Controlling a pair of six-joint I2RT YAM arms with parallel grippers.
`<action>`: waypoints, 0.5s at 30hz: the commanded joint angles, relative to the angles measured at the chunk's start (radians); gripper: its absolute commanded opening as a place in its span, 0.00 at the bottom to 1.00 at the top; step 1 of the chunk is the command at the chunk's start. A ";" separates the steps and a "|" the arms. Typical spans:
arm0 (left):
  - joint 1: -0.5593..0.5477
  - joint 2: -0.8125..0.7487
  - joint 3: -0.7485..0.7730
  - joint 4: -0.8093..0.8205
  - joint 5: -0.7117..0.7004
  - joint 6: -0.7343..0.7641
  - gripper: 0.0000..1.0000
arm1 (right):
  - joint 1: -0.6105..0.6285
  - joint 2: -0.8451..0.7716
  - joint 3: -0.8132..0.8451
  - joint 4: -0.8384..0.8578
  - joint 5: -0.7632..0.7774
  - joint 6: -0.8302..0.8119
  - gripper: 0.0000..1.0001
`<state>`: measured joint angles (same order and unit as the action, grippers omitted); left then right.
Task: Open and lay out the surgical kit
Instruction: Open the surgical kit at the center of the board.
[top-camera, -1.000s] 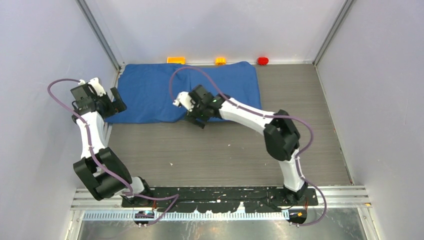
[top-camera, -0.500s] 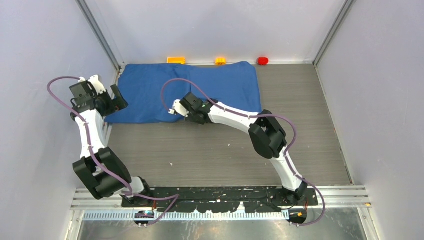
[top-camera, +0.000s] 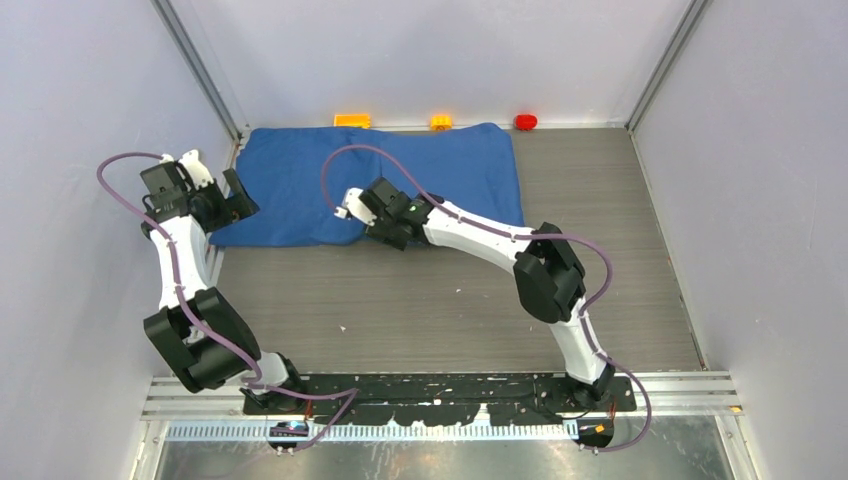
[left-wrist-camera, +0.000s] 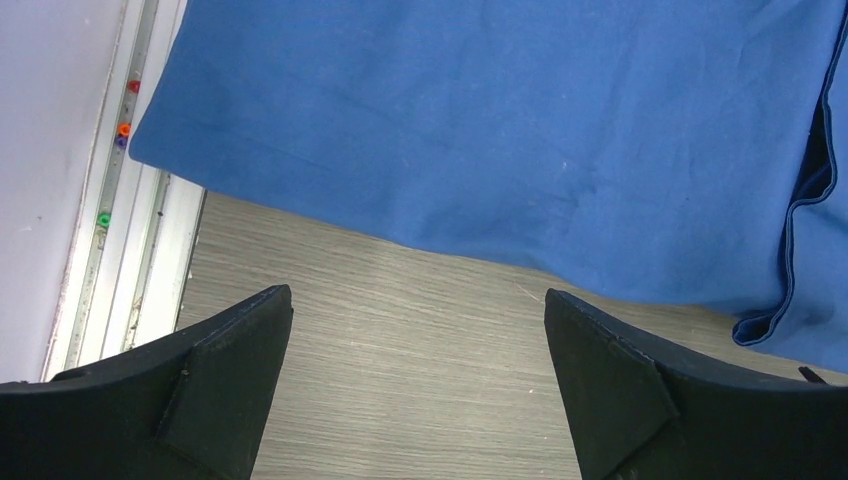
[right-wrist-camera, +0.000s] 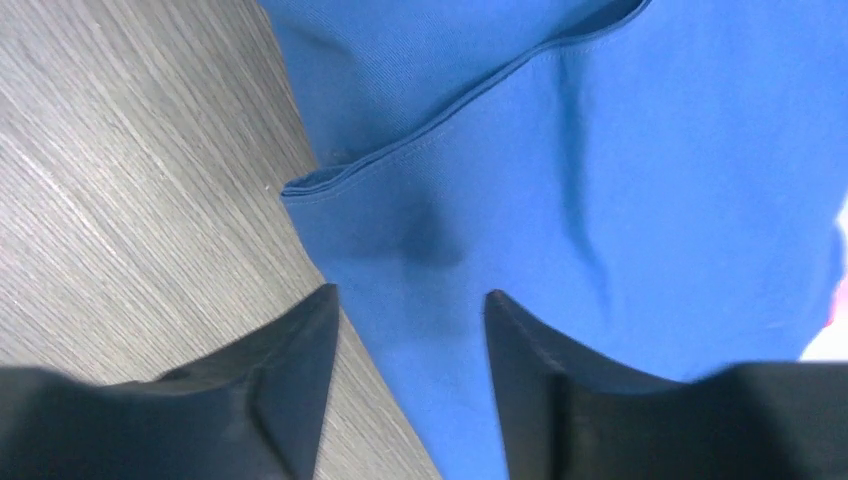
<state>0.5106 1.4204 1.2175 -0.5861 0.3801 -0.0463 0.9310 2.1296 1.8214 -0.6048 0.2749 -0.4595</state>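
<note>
Jaws apart, the right gripper (right-wrist-camera: 410, 293) is hovering above the seemingly limp blue wrap (right-wrist-camera: 650, 150) at its hem (right-wrist-camera: 470, 98) (likely the best hold); the left gripper (left-wrist-camera: 417, 293) is hanging wide open.

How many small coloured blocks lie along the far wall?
3. The orange block lies beyond the middle of the blue cloth wrap, the yellow block further right, the red block just past its right corner. Others may hide under the cloth.

Soft even light; close-ups perhaps slightly blurred.
</note>
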 joint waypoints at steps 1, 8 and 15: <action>-0.004 -0.005 0.040 0.005 0.025 -0.012 1.00 | 0.072 -0.051 -0.006 0.040 0.067 -0.029 0.68; -0.004 -0.016 0.035 0.001 0.017 -0.006 1.00 | 0.160 -0.004 -0.075 0.133 0.234 -0.153 0.80; -0.004 -0.019 0.034 -0.003 0.014 -0.006 1.00 | 0.170 0.073 -0.098 0.253 0.349 -0.264 0.80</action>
<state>0.5106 1.4212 1.2213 -0.5892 0.3851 -0.0479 1.1202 2.1674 1.7233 -0.4561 0.5152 -0.6434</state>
